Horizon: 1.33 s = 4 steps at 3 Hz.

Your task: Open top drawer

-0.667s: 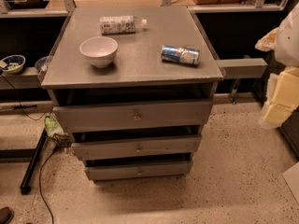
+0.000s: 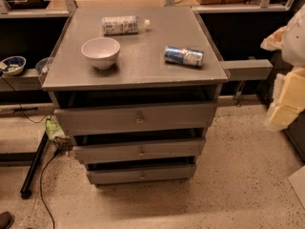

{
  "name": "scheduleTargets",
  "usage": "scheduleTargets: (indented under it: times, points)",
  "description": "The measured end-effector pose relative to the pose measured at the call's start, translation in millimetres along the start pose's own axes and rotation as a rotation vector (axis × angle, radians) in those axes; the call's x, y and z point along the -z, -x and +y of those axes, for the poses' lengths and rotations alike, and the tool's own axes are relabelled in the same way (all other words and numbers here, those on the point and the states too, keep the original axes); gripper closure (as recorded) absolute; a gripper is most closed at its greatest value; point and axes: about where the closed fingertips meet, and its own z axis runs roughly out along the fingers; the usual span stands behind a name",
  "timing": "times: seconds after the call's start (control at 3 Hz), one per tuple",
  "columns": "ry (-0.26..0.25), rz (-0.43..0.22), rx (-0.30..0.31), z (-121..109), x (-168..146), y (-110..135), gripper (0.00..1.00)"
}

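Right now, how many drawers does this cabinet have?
3, stacked: the top drawer under the tabletop, the middle drawer below it, the bottom drawer lowest. None seem hidden. The claw is at the right edge, away from them.

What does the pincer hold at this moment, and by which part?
Nothing, as far as it shows: the pincer is at the right edge, apart from the top drawer, whose knob is free.

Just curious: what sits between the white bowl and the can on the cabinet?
Nothing; the camera view shows bare cabinet top between white bowl and toppled can. The gripper hangs at the right edge, apart from the top drawer.
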Motion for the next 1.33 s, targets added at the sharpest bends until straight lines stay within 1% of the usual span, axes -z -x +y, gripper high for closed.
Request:
scheduleTargets:
  times: [0.33,0.67,1.0,1.33]
  points:
    - [0.002,-0.047,-0.025,14.4,-18.8,-5.5,0.00]
    - [0.043,-0.064,-0.042,23.9,-85.4,-17.0,0.00]
    - [0.063,-0.076,-0.044,22.0,-120.9,-18.0,0.00]
    - [0.087,-0.102,-0.050,14.1,-153.3,-14.9,0.00]
